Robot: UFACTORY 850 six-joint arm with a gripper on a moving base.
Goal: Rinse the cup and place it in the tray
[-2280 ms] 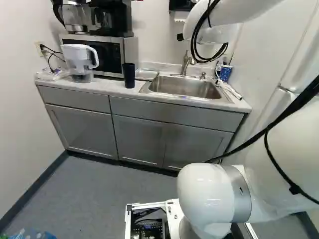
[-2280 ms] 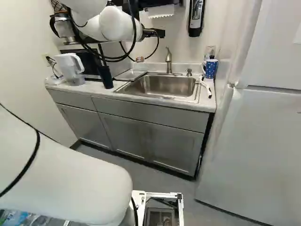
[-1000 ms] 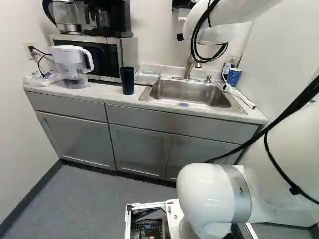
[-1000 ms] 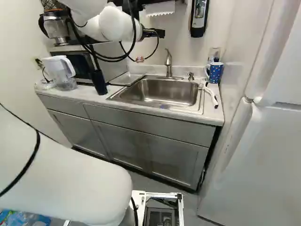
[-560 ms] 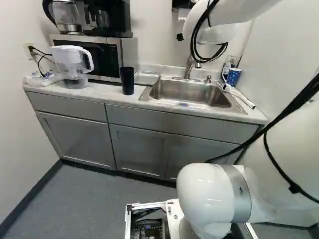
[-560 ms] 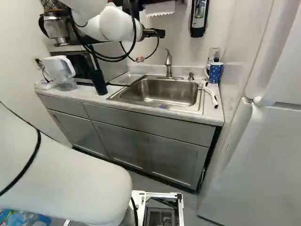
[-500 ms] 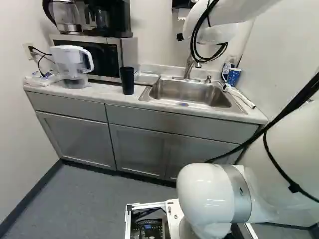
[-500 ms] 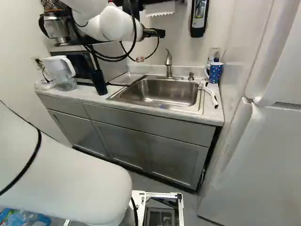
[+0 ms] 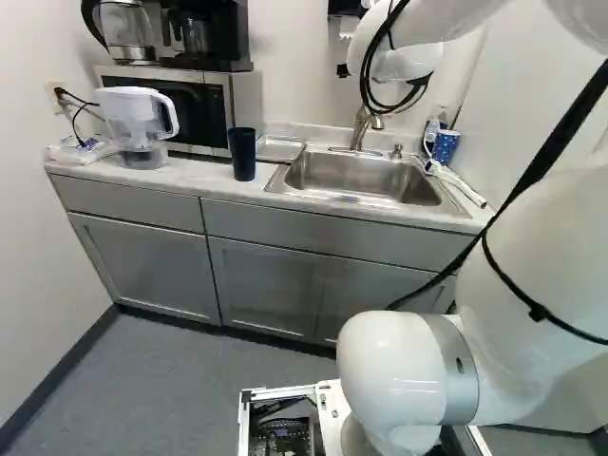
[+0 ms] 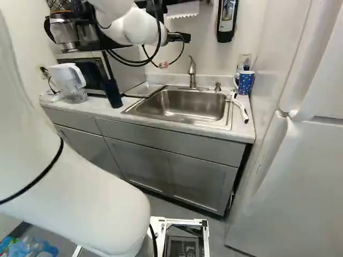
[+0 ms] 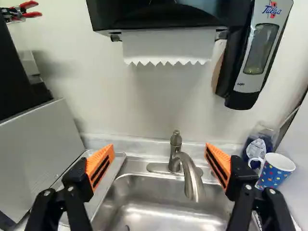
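Countertop [image 9: 199,174]; spotted cup [image 11: 275,171] outside the spread claw [image 10: 179,37]

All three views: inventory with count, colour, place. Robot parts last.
cup: 1, dark, countertop by tray
tray: 1, silver, beside sink
sink: 1, steel, in countertop
faucet: 1, silver, behind sink
mug: 1, blue, on countertop
container: 1, blue, behind mug
brush: 1, white, beside sink
pitcher: 1, white, by microwave
microwave: 1, silver, on countertop
carafe: 1, clear, on microwave
coffee maker: 1, black, on microwave
towel dispenser: 1, black, above faucet
soap dispenser: 1, silver, on wall
countertop: 1, pale, on cabinet
cabinet: 1, grey, under countertop
refrigerator: 1, white, beside cabinet
plastic items: several, blue, beside arm
arm: 1, white, on base
gripper: 1, black, open, facing faucet
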